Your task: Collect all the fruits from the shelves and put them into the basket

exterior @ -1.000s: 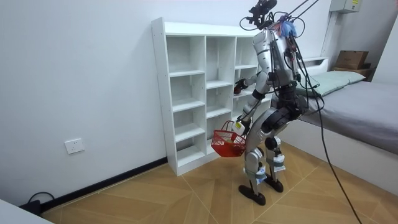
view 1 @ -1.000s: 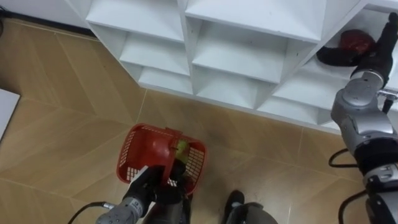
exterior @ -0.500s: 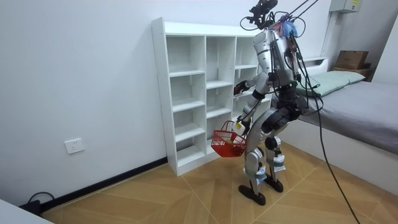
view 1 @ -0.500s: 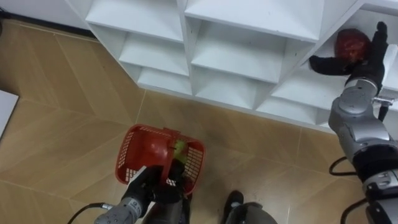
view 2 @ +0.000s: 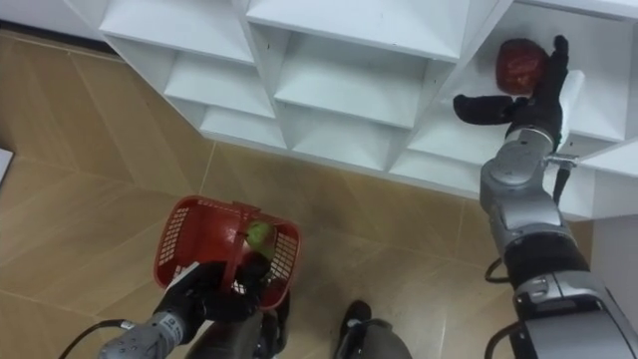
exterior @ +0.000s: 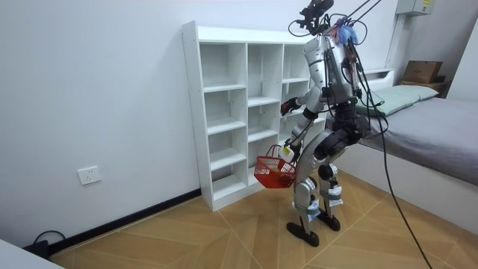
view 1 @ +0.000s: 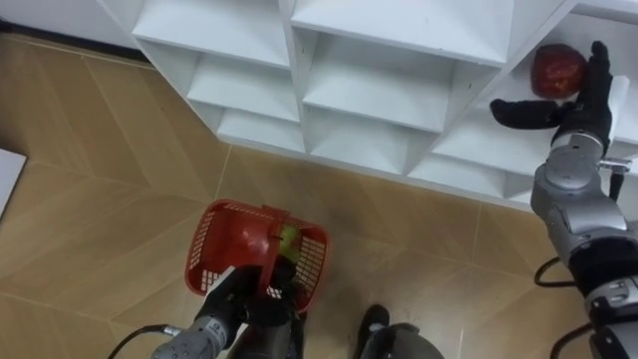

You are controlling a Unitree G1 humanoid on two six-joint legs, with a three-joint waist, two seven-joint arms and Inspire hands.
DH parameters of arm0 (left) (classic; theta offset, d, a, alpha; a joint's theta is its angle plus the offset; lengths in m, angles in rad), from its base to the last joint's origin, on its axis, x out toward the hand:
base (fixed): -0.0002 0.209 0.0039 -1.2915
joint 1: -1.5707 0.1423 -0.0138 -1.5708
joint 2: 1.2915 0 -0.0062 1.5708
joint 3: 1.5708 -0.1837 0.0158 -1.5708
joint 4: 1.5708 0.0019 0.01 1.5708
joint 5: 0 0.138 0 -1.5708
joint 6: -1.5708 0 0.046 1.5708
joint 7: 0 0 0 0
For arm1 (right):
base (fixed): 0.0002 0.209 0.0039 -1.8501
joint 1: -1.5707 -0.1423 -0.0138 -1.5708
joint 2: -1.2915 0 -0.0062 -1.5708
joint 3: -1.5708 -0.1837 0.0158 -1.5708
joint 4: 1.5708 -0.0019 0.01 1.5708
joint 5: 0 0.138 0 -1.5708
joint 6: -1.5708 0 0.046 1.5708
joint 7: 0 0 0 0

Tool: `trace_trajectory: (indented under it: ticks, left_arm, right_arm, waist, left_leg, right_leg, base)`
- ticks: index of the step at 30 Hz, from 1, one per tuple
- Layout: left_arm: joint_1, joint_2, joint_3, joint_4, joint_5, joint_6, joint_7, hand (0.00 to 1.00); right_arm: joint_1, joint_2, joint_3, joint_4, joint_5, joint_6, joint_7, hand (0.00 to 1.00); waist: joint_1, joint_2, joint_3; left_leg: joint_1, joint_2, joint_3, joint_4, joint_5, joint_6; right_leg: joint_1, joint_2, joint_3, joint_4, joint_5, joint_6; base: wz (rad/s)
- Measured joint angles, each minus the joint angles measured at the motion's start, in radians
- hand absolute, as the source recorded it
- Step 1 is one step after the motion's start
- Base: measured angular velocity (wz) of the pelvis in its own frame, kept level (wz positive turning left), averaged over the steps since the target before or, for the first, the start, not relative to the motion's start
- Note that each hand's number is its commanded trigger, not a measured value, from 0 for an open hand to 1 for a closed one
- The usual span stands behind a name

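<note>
**Right hand has come off the red fruit and now stands spread beside it**

A second ago the right hand (view 1: 580, 112) lay over the red fruit (view 1: 558, 70). Now it has drawn back. Its fingers stand straight and wide just to the right of the fruit, and its thumb reaches out to the left along the near side of it. The fruit shows whole, resting on the shelf board and gripped by nothing. I cannot tell whether the fingers still brush it.

The fruit sits in a compartment of the right-hand column of the white closet (view 1: 379, 90). A slanting white divider (view 1: 477, 88) stands just left of the thumb tip.

Low on the left, well apart from all this, the left hand (view 1: 247, 299) is curled round the handle of the red basket (view 1: 204, 249), which hangs over the wooden floor (view 1: 100, 179) much as it did before. A green fruit (view 1: 290, 237) lies inside it by the handle.

In the room view the robot stands upright, facing the closet as before. A bed (exterior: 426, 127) lies behind it on the room view's right.
</note>
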Motion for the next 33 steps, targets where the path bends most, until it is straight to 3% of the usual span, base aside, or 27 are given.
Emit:
trace_trajectory:
  ticks: [4,8,14,33]
  left_arm:
    - [0.000,-0.001,0.000,0.000,0.000,0.000,0.000,1.00]
    - [0.000,-0.001,0.000,0.000,0.000,0.000,0.000,1.00]
    - [0.000,-0.001,-0.001,0.001,-0.004,0.001,0.000,1.00]
    - [0.000,0.002,-0.041,0.001,-0.011,0.002,0.010,1.00]
  right_arm:
    - [0.000,-0.004,0.000,0.000,-0.001,-0.001,-0.001,0.02]
    - [0.000,-0.010,0.000,0.000,0.000,-0.001,-0.005,0.99]
    - [0.000,-0.041,-0.001,0.000,0.009,0.001,-0.026,1.00]
    - [0.000,-0.025,0.002,0.010,0.090,0.005,-0.081,1.00]
  waist:
    - [0.003,0.001,-0.0001]
    - [0.005,0.001,-0.0002]
    - [0.006,0.001,-0.0003]
    - [0.013,0.003,-0.0002]
  left_leg:
    - [0.000,0.000,0.000,-0.002,0.000,0.000]
    - [0.000,0.000,0.000,-0.003,0.000,0.000]
    - [0.004,0.001,0.000,-0.003,0.000,0.000]
    - [0.035,0.003,-0.001,-0.029,0.000,-0.001]
  right_leg:
    - [0.000,0.000,0.000,-0.002,0.000,0.000]
    - [0.000,0.000,-0.001,-0.002,0.000,0.000]
    - [0.005,0.001,0.000,-0.002,0.000,0.000]
    - [0.044,0.002,-0.019,-0.034,0.002,0.000]
  base:
    - [0.00]
    - [0.00]
    - [0.00]
    - [0.00]
